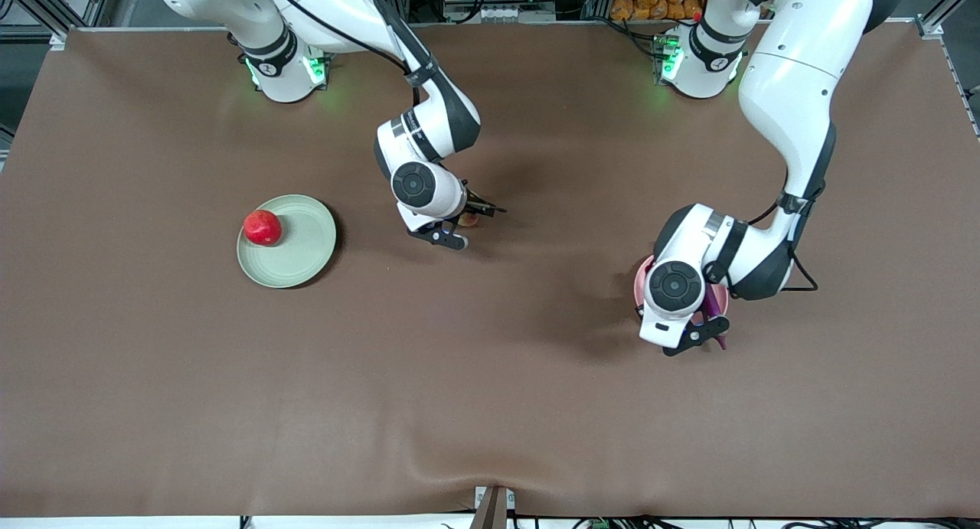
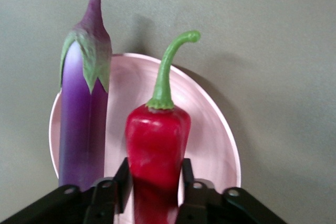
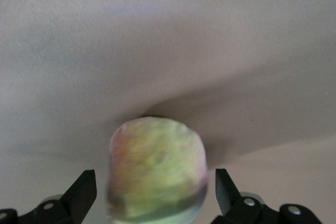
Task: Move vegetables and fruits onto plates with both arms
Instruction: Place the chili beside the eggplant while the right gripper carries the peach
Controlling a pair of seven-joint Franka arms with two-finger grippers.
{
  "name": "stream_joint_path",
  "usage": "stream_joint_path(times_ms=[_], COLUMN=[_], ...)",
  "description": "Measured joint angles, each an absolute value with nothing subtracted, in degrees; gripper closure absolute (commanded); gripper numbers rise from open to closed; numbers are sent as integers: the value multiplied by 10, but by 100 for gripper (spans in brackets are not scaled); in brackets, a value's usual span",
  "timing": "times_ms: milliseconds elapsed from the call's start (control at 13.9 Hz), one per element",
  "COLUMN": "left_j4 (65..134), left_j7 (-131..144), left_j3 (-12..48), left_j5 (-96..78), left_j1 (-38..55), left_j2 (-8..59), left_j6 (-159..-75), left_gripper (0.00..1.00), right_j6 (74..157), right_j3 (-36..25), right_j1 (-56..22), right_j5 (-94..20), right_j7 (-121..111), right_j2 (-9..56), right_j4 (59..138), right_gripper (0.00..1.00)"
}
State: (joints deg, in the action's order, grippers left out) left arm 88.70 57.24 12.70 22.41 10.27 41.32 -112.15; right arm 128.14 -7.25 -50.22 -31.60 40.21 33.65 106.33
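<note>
Left hand (image 2: 155, 190): narrow, clamped on red chili pepper (image 2: 156, 150), fingers (image 2: 122, 179) pressed to both flanks of the fruit body, green stem pointing away from the wrist. Held over pink plate (image 2: 210, 129); contact between chili and plate not resolvable. In front view, left hand (image 1: 700, 331) over the same plate (image 1: 641, 278), toward the left arm's end of the counter (image 1: 490, 406).

Eggplant (image 2: 84, 124) already lying on the pink plate, just beside the chili, stem end and tip overhanging the rim.

Right hand (image 3: 155, 195): wide open, fingers (image 3: 84, 190) straddling peach (image 3: 157, 174) with a gap each side, not gripping. Peach resting on the bare counter, mid-table, mostly hidden under the right hand (image 1: 458, 226) in front view.

Apple (image 1: 262, 227) on green plate (image 1: 306, 242), near the rim, toward the right arm's end.

Progress, as judged:
- apple: done
- eggplant: done
- chili: at its plate, release pending
- peach: not yet picked; grasp, carry to green plate, release all outstanding

Roughly past halfway. No arm idle.
</note>
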Motion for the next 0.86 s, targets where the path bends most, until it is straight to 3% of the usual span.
stream_joint_path(times_ms=[72, 216, 288, 360, 649, 865], left_j4=[887, 885, 884, 881, 870, 860], left_j7=[572, 572, 572, 572, 558, 515], left_j3=[127, 127, 128, 128, 129, 129], left_j5=[224, 224, 224, 224, 219, 183], left_j1=[101, 101, 101, 101, 99, 78], left_j2=[411, 400, 390, 376, 304, 250], left_j6=[-1122, -1122, -1122, -1123, -1117, -1109], left_gripper=[0, 0, 0, 0, 0, 0], right_j6=[1287, 1292, 1293, 1293, 1284, 1186], right_j3=[-73, -73, -73, -73, -88, -162], right_j1=[-502, -502, -502, -502, -500, -495], right_j5=[-316, -316, -316, -316, -316, -280], right_j7=[402, 402, 402, 402, 402, 359], right_j2=[339, 341, 341, 341, 337, 302], right_j4=[1063, 1063, 1063, 1063, 1058, 1044], right_gripper=[0, 62, 86, 100, 100, 100])
